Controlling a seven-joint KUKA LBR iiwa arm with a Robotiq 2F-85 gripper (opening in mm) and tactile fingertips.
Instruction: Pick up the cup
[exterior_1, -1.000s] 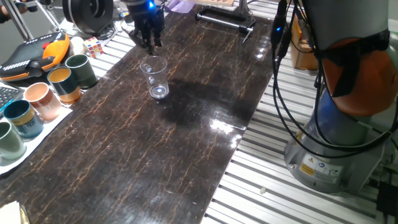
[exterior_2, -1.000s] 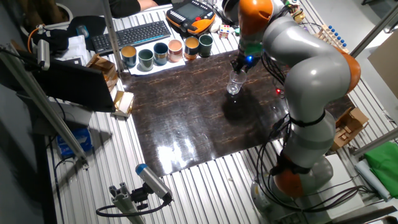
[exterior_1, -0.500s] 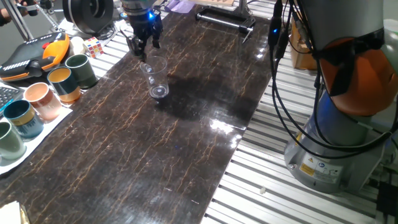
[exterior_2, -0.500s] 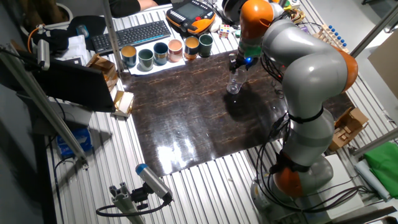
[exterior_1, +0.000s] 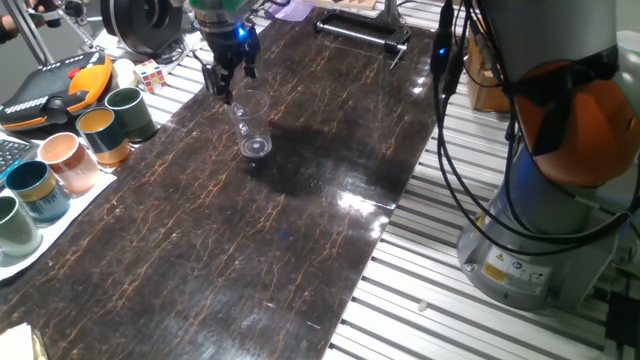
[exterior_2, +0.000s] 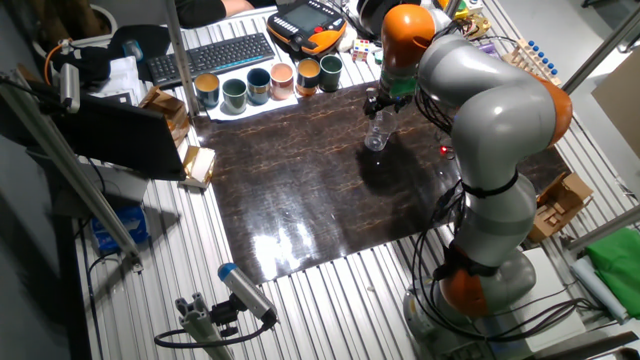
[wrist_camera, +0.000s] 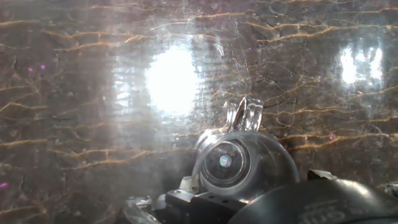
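Dark marble-patterned surface (exterior_1: 300, 230), glossy with glare. Row of coloured mugs (exterior_1: 75, 155) at its edge, close together. Clear cup (exterior_1: 251, 123) upright mid-surface, shiny base down. Claw (exterior_1: 228, 80) just above the cup's rim, fingers fully spread, pinching nothing.

Dark marbled table (exterior_1: 300, 230) bearing the upright clear cup (exterior_1: 250, 125) at centre-far; coloured mugs (exterior_1: 75, 150) in a row at left edge.
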